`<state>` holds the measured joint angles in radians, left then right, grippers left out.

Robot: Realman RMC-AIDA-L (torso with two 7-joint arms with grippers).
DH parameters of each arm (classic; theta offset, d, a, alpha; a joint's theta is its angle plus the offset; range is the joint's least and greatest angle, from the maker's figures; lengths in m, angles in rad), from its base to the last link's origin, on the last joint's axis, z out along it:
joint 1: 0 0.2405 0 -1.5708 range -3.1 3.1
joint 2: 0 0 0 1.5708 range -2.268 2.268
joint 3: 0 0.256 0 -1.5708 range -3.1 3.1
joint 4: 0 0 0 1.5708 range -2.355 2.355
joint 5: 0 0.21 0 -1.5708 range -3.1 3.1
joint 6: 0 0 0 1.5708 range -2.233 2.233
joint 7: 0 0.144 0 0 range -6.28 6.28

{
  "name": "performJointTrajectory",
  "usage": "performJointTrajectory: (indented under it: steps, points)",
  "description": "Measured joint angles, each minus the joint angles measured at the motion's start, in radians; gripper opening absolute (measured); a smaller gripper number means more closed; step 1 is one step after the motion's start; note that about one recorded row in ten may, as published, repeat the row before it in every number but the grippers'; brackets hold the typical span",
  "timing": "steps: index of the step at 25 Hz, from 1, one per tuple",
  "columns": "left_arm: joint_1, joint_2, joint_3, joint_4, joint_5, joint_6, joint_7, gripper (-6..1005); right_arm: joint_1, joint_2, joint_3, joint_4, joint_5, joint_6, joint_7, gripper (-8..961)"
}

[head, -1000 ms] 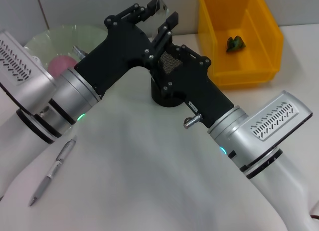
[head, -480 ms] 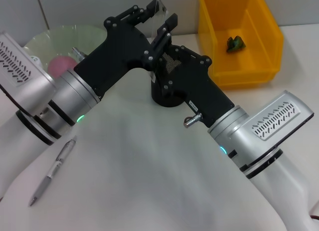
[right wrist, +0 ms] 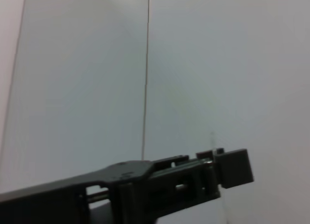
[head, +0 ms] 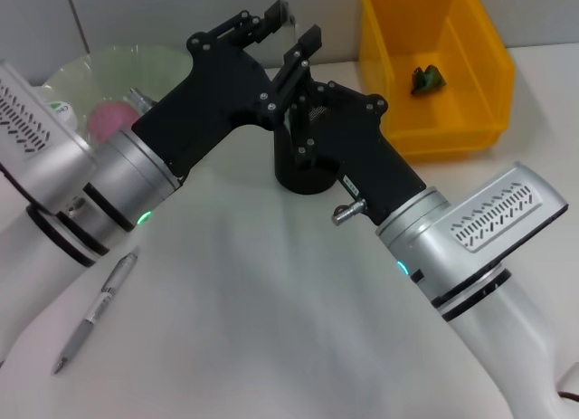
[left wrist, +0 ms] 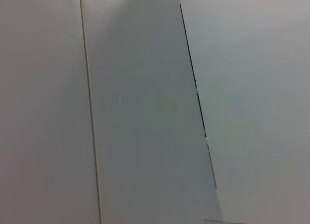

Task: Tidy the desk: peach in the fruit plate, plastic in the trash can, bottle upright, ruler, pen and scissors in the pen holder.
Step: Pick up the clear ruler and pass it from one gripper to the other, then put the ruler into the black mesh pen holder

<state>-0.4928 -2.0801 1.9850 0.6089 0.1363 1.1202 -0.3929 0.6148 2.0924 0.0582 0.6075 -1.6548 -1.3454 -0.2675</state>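
My left gripper (head: 262, 16) is raised above the black pen holder (head: 303, 176), shut on a clear ruler (head: 287, 19). The right wrist view shows that left gripper (right wrist: 218, 171) from the side against the wall. Just beside it, my right gripper (head: 306, 44) also hovers over the holder. A pink peach (head: 109, 119) lies in the pale green plate (head: 136, 64) at the back left. Green plastic (head: 427, 78) sits in the yellow trash can (head: 443, 134). The grey pen (head: 95, 309) lies on the table at the front left. Bottle and scissors are hidden.
Both black forearms cross above the pen holder and cover much of it. A small white thing with a green mark (head: 57, 108) peeks out beside my left arm. The left wrist view holds only wall panels.
My right gripper has risen slightly, with the ruler still held above the pen holder. Nothing on the table has moved.
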Motion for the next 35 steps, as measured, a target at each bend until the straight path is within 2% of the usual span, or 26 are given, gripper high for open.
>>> performJointTrajectory:
  steps: [4, 10, 15, 21, 25, 30, 31, 32, 33, 35]
  points:
    - [0.007, 0.000, -0.003, 0.000, 0.000, 0.011, 0.002, 374, -0.025, 0.000, 0.035, 0.042, 0.000, 0.000, -0.079, 40]
    - [0.015, 0.000, -0.002, 0.000, -0.001, 0.047, 0.006, 521, -0.054, 0.000, 0.067, 0.050, -0.007, -0.006, -0.087, 7]
    - [0.031, 0.003, -0.013, 0.000, -0.001, 0.058, 0.002, 763, -0.073, -0.002, 0.081, 0.028, -0.013, -0.053, -0.072, 6]
    - [0.137, 0.015, -0.048, -0.007, 0.008, 0.088, 0.011, 847, -0.035, -0.008, 0.092, -0.114, -0.019, -0.081, 0.174, 21]
    - [0.186, 0.019, -0.062, -0.091, 0.009, 0.126, 0.025, 846, 0.006, -0.006, 0.092, -0.215, -0.019, -0.039, 0.324, 31]
    - [0.190, 0.019, -0.070, -0.125, 0.010, 0.136, 0.030, 846, 0.056, -0.007, 0.083, -0.288, -0.031, 0.056, 0.433, 43]
    - [0.193, 0.016, -0.091, -0.186, 0.009, 0.159, 0.033, 845, 0.066, -0.006, 0.083, -0.297, -0.038, 0.074, 0.443, 46]
    - [0.193, 0.016, -0.091, -0.186, 0.009, 0.159, 0.033, 845, 0.074, -0.006, 0.082, -0.303, -0.042, 0.091, 0.453, 48]
    - [0.208, 0.016, -0.101, -0.249, 0.010, 0.213, 0.017, 845, 0.082, -0.007, 0.082, -0.308, -0.045, 0.107, 0.463, 51]
    - [0.214, 0.017, -0.097, -0.257, 0.011, 0.218, 0.014, 845, 0.095, -0.007, 0.082, -0.314, -0.052, 0.138, 0.478, 55]
